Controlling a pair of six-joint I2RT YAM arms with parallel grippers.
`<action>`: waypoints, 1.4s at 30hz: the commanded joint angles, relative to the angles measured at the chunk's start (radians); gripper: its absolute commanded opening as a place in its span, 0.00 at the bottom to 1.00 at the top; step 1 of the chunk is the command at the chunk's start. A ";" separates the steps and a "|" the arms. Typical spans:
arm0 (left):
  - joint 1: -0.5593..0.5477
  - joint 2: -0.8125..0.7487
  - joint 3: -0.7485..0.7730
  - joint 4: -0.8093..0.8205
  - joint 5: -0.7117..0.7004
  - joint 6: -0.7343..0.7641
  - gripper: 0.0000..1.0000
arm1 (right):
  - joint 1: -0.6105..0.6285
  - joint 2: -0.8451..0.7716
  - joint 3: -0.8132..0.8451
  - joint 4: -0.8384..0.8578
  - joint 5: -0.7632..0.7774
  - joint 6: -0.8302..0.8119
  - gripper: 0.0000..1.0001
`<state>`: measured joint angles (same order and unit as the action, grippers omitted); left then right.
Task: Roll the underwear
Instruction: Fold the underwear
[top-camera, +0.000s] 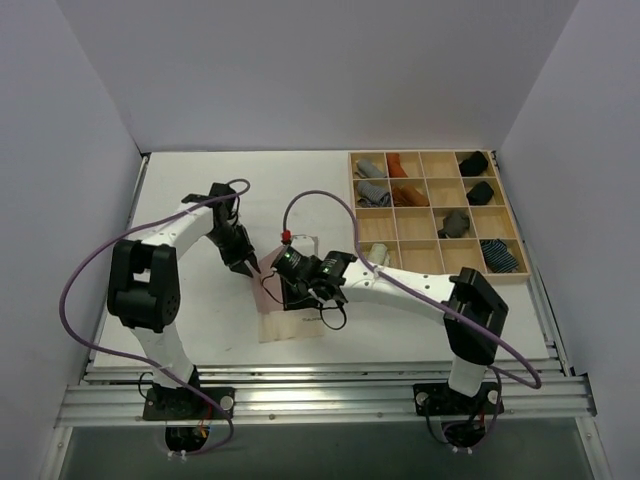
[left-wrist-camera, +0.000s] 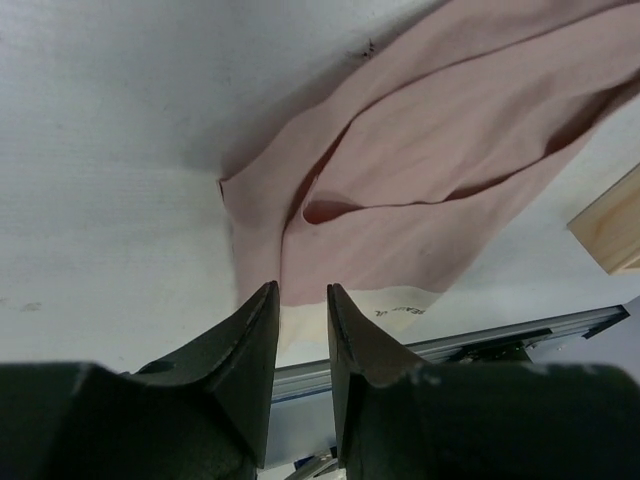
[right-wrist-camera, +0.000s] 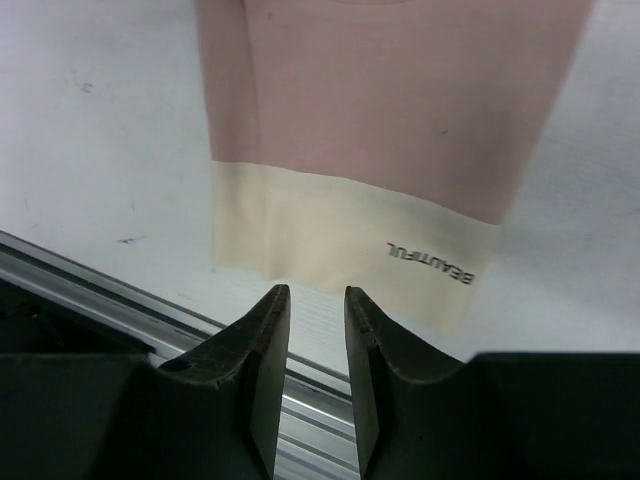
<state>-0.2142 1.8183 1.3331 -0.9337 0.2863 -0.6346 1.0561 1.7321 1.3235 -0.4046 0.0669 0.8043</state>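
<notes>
White table, plain white walls on three sides, a metal rail along the near edge. Wooden tray at far right, compartments holding small cloth rolls.

Underwear: the dusty pink piece, lying on the table between the two arms, just short of the rail. Its beige band faces the rail, printed "BEAUTIFUL". The pink part is loosely folded with a raised crease at the far-left side, seen from the left wrist.

Left gripper: above the cloth's far-left edge, jaws a narrow gap apart, nothing between them. Right gripper: over the cloth near the band, jaws likewise narrow, empty.

Bare table lies left of and beyond the cloth. The tray stands apart to the right.
</notes>
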 joint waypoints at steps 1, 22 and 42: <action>0.007 0.035 0.043 0.051 0.013 0.053 0.34 | 0.027 0.084 0.025 0.059 -0.001 0.064 0.25; 0.007 0.180 0.064 0.088 0.071 0.115 0.36 | 0.159 0.340 0.203 0.043 0.105 0.130 0.24; 0.006 0.193 0.087 0.073 0.086 0.076 0.29 | 0.176 0.304 0.259 -0.076 0.129 0.121 0.22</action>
<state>-0.2131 1.9980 1.3884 -0.8673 0.3515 -0.5468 1.2240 2.0823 1.5269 -0.4198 0.1490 0.9199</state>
